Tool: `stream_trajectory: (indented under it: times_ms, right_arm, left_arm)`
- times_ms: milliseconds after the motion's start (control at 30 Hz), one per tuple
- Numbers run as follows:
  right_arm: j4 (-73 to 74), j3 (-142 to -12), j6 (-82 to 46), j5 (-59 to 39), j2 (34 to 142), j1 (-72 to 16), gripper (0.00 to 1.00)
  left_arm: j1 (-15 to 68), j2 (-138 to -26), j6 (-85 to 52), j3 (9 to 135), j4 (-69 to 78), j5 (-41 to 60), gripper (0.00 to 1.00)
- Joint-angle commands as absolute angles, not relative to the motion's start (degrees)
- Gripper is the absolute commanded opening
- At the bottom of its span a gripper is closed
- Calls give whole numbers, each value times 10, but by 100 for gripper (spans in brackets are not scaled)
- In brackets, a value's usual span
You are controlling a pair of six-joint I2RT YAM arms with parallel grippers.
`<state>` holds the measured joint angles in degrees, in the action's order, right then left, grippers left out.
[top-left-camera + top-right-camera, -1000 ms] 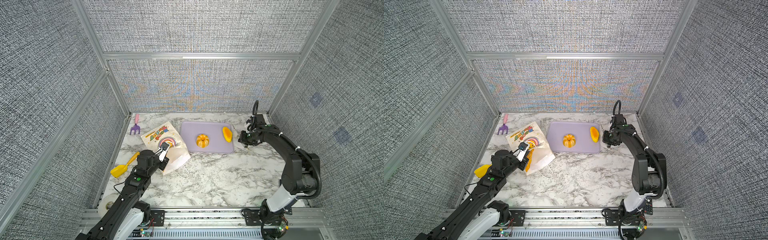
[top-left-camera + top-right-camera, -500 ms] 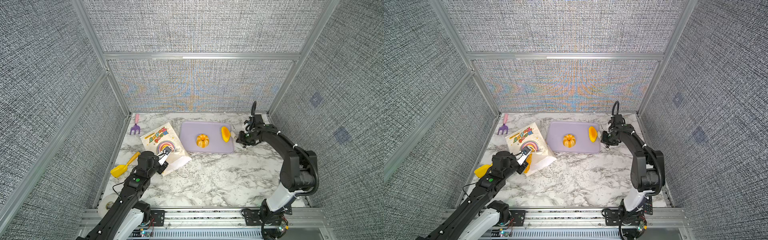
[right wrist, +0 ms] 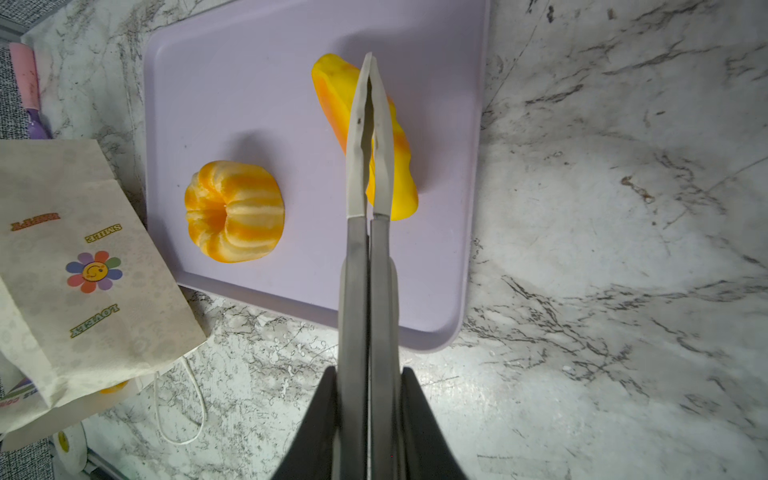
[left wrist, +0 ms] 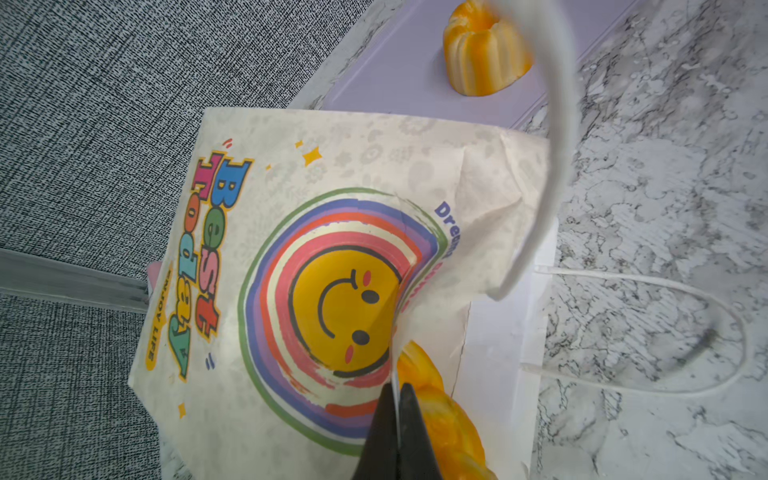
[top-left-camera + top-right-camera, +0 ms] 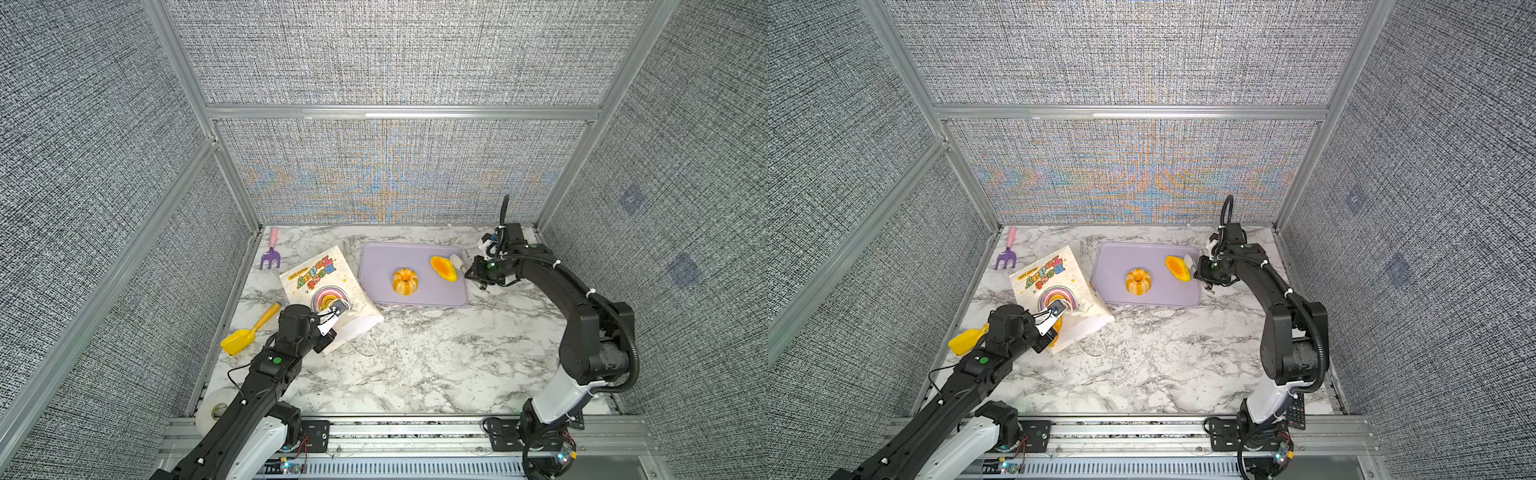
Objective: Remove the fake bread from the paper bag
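The cream-white paper bag (image 5: pixel 320 282) with a rainbow circle and coloured letters lies on its side on the white marble surface (image 5: pixel 436 353), with its mouth turned toward the arm bases. The left end effector (image 4: pixel 397 399) is closed on the paper edge at this mouth, and the thin paper sits between its two black fingers. Just beside them, a braided golden-orange toy bread (image 4: pixel 444 419) shows inside the bag opening. Next to the bag, the flat lilac tray (image 5: pixel 374 257) carries a fluted golden-orange ring bun (image 5: pixel 404 281) and a long golden-orange toy loaf (image 5: pixel 444 268), apart from each other. The right end effector (image 3: pixel 370 66) is closed and holds nothing. In the right wrist view its fingers are over the loaf; whether they touch it I cannot tell.
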<state>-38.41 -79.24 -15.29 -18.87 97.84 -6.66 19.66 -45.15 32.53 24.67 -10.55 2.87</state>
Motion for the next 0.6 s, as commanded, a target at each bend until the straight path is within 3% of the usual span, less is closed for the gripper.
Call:
stream_trajectory:
  times_ms: [0,233,567]
  right_arm:
    - [-389,-804,-145,-183,969,-63,0]
    - [-424,-834,-103,-118,999,-40,0]
    - [-426,-861,-72,-117,1051,-37,0]
  left_arm:
    - [200,-454,326,241,-110,23,0]
    - [204,-471,320,241,-96,33,0]
    - [205,-481,320,242,-90,23,0]
